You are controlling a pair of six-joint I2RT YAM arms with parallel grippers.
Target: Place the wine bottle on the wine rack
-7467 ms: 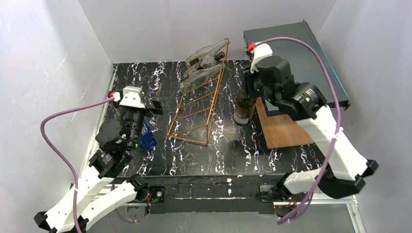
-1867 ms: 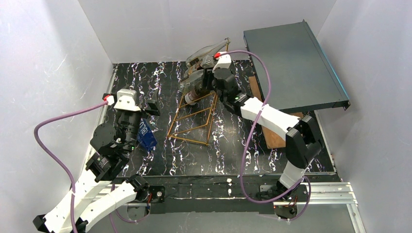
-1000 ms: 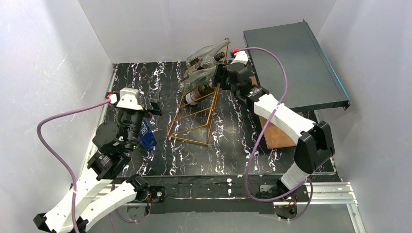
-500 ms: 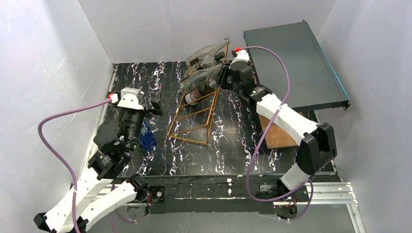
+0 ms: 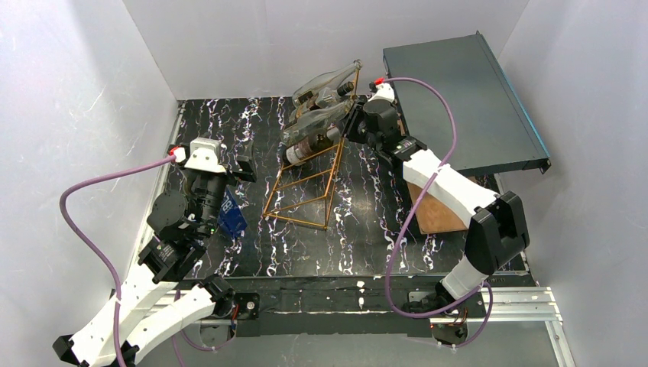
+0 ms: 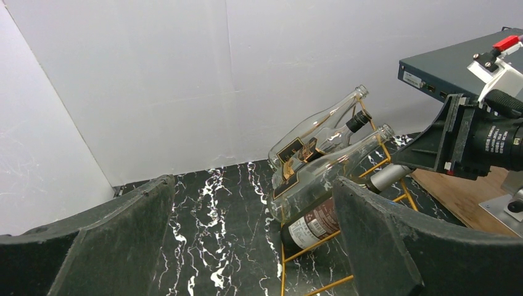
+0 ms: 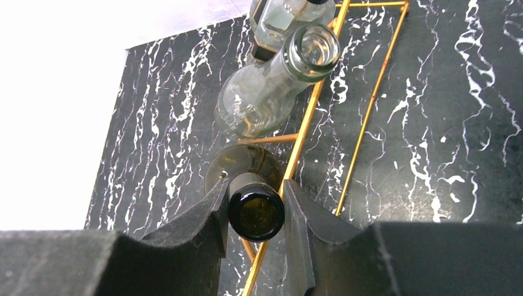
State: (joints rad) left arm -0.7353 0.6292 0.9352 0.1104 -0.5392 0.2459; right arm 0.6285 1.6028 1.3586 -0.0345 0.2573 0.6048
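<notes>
The dark wine bottle [image 5: 304, 148] with a brown label lies tilted on the copper-gold wine rack [image 5: 306, 183], just below three clear bottles. My right gripper [image 5: 348, 128] is shut on its neck at the rack's far end. In the right wrist view the bottle's dark mouth [image 7: 256, 214] sits squeezed between both pads of that gripper [image 7: 255, 198], over a gold rail of the wine rack [image 7: 370, 111]. My left gripper [image 6: 253, 246] stands wide open and holds nothing, high at the left, looking at the wine bottle [image 6: 314, 225] on the wine rack [image 6: 285, 271].
Three clear empty bottles [image 5: 325, 82] [image 5: 315, 122] lie on the rack's upper rungs. A dark flat box [image 5: 466, 99] leans at the back right, above a wooden board [image 5: 443, 206]. A blue item [image 5: 231, 215] lies by the left arm. White walls close in three sides.
Over the last second my right gripper's fingers closed onto the bottle's neck. Earlier the bottle stood upright right of the rack; it now lies on it. The left arm stayed still.
</notes>
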